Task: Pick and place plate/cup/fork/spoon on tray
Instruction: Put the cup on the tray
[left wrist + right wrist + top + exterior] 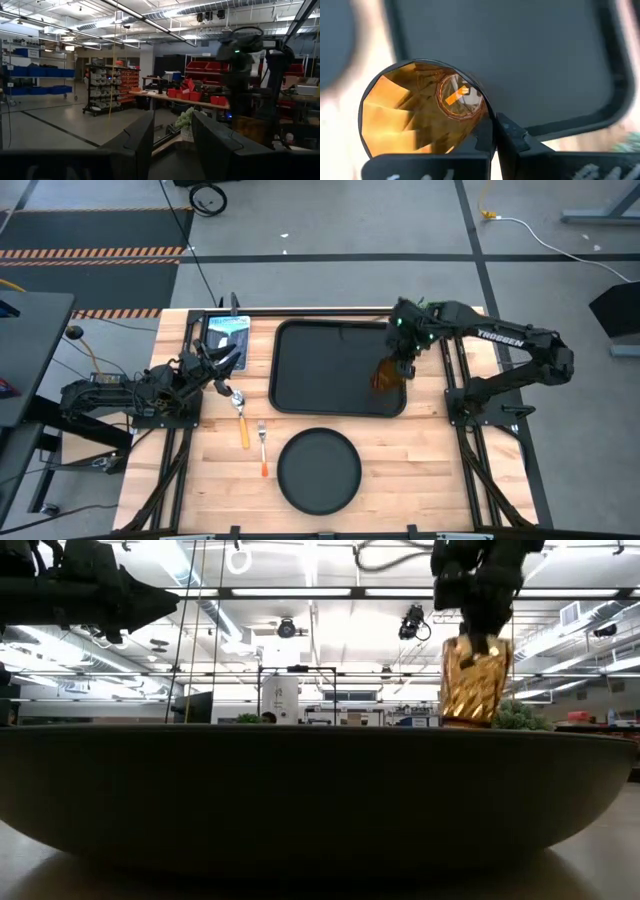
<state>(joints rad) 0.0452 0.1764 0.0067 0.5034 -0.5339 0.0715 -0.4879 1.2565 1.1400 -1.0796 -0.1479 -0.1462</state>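
My right gripper (pixel 402 358) is shut on the amber cup (pixel 388 375) over the right part of the black tray (pixel 310 370). The cup also shows in the low view (pixel 476 685), upright, with its bottom hidden behind the plate's rim (pixel 320 770). The round black plate (pixel 319 470) lies flat on the table near the front edge. The spoon (pixel 240 415) and the fork (pixel 262 448) lie flat on the wood left of the plate. My left gripper (pixel 222 365) is open and empty, left of the tray and just beyond the spoon. My right gripper holds the cup by its rim wall (pixel 486 112), on the side next to the wrist. One finger (pixel 482 140) is inside the cup and one (pixel 515 137) is outside. The fingers come from above, pointing down. The cup hangs upright below them, mouth up.
A blue and white flat packet (pixel 228 330) lies at the far left of the table behind my left gripper. A green fuzzy plant (pixel 520 715) stands to the right of the cup, beyond the tray's corner (pixel 600 115). Bare wood lies right of the plate.
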